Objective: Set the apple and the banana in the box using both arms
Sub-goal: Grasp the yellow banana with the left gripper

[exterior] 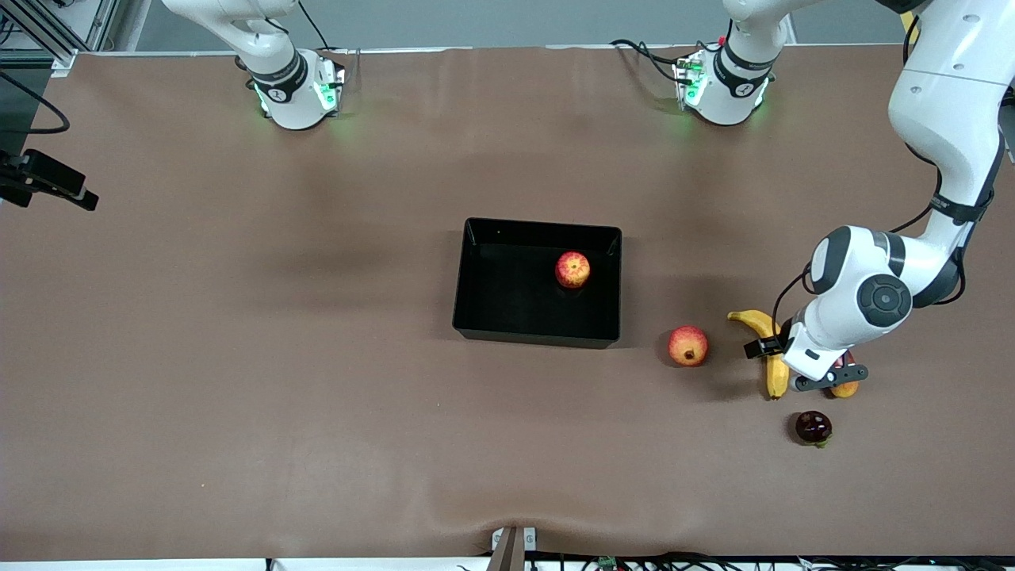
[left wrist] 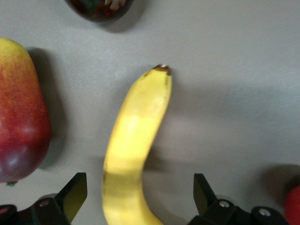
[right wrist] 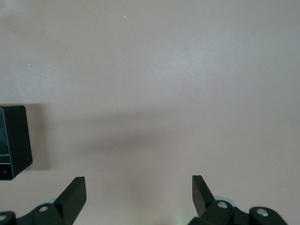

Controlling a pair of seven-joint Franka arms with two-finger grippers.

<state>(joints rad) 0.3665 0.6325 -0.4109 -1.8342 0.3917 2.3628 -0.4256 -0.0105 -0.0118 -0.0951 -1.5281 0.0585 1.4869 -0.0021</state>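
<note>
Left gripper (left wrist: pixel 140 197): jaws wide, straddling the curved yellow banana (left wrist: pixel 133 150), not clamped; red-yellow mango (left wrist: pixel 21 117) just beside. Right gripper (right wrist: pixel 139 197): wide, empty, waiting over bare table. Pinkish-red apple (exterior: pixel 572 269) sits in the glossy black box (exterior: pixel 476 317). No legible writing.

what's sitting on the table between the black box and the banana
In the front view, a round orange-red fruit with a dark crown lies on the table between the box and the banana.

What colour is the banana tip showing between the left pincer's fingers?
Dark brown on the tip of the yellow banana; the left wrist view shows it best.
</note>
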